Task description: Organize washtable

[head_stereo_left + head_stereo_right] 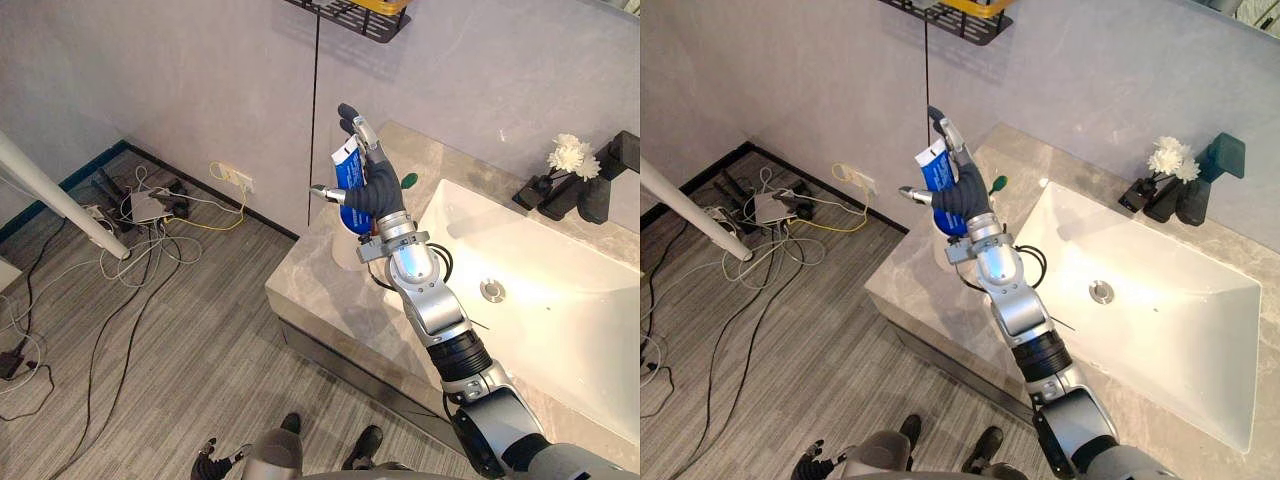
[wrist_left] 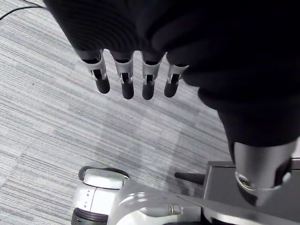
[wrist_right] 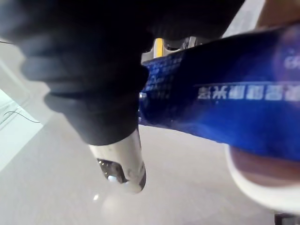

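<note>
A tangle of white and grey cables [image 1: 140, 215] lies on the grey striped floor [image 1: 200, 360] by the wall. The left robot hand [image 2: 125, 77] hangs over that floor with its fingers straight and apart, holding nothing. The right robot hand [image 1: 372, 188] is raised above the left end of the grey marble desk [image 1: 310, 290], open around a blue toothpaste tube with a white end [image 1: 348, 165], which stands upright in a white round cup [image 3: 262, 187]. Further right, a white rectangular basin [image 1: 560, 300] is set into the desk. Behind it, white flowers in a dark vase [image 1: 572, 155] stand by the wall.
</note>
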